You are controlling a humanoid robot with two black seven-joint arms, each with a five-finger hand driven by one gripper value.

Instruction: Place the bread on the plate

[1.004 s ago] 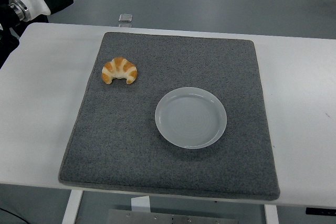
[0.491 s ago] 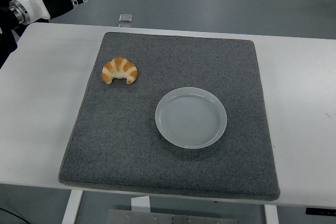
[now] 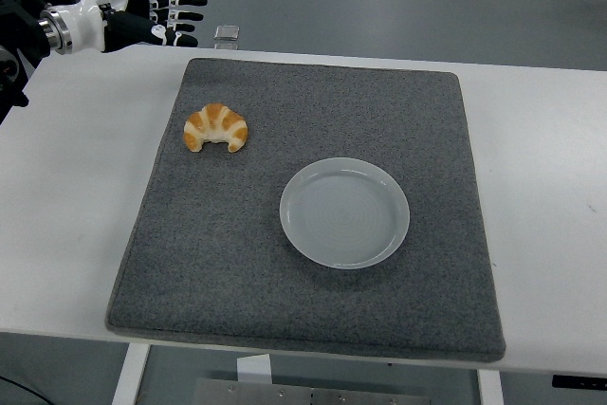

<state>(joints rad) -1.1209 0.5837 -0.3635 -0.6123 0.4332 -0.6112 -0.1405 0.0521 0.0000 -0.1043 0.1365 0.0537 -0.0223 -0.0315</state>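
Observation:
A golden croissant (image 3: pixel 217 128) lies on the grey felt mat (image 3: pixel 313 329), in its upper left part. An empty white plate (image 3: pixel 344 212) sits near the mat's middle, to the right of and nearer than the croissant. My left hand (image 3: pixel 166 14) hovers over the table's far left corner, beyond and to the left of the croissant, its fingers stretched out flat and holding nothing. The right hand does not appear in the head view.
The mat covers most of the white table (image 3: pixel 66 196). A small clear square object (image 3: pixel 226 33) lies just past the table's far edge, close to my left fingertips. Grey floor lies beyond.
My left hand has moved right and down toward the table's far edge, nearer the mat, and has turned flatter. The croissant and plate have not moved.

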